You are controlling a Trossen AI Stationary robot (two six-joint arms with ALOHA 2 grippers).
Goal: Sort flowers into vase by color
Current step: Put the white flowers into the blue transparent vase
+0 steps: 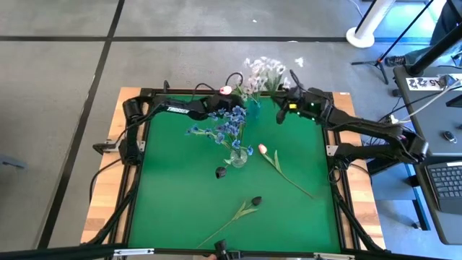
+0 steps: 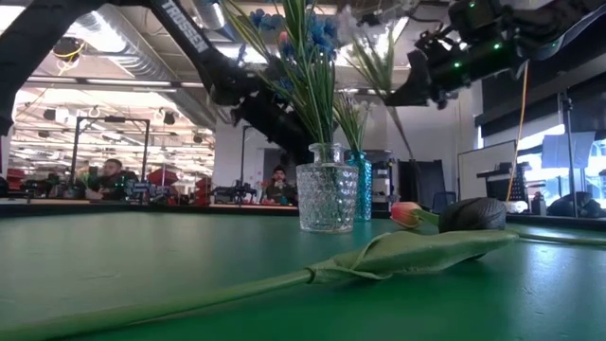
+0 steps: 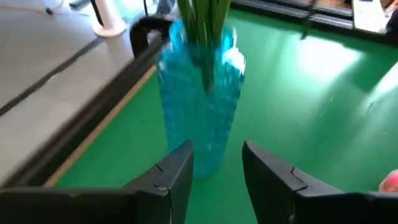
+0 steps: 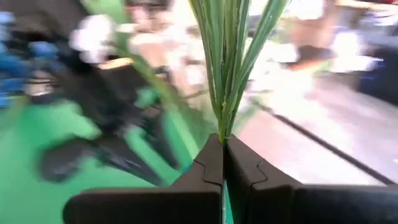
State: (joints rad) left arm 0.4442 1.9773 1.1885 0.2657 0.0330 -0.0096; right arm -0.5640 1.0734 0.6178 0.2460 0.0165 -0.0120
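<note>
A blue glass vase (image 1: 254, 110) stands near the table's far edge, with a spray of white blossoms (image 1: 263, 72) above it. A clear glass vase (image 1: 238, 156) mid-table holds blue blossoms (image 1: 225, 130). My left gripper (image 3: 217, 165) is open just in front of the blue vase (image 3: 199, 99). My right gripper (image 4: 222, 152) is at the vase's right, shut on green stalks. A pink tulip (image 1: 263, 149) and a near-black tulip (image 1: 255, 201) lie flat on the green mat. Another dark blossom (image 1: 221, 172) lies by the clear vase. My right gripper pinches a bunch of thin green stalks (image 4: 224, 118) of the white spray between its two shut fingertips, coming from the table's right. The stalks fan out past the fingertips. Whether their lower ends sit in the blue vase cannot be seen.
A black frame rail (image 1: 238, 92) borders the green mat (image 1: 180, 188). The near-black tulip's leaf and stalk (image 2: 379, 256) lie across the near part of the mat. A small pink thing (image 1: 226, 90) shows beside my left wrist. People sit in the room beyond (image 2: 112, 175).
</note>
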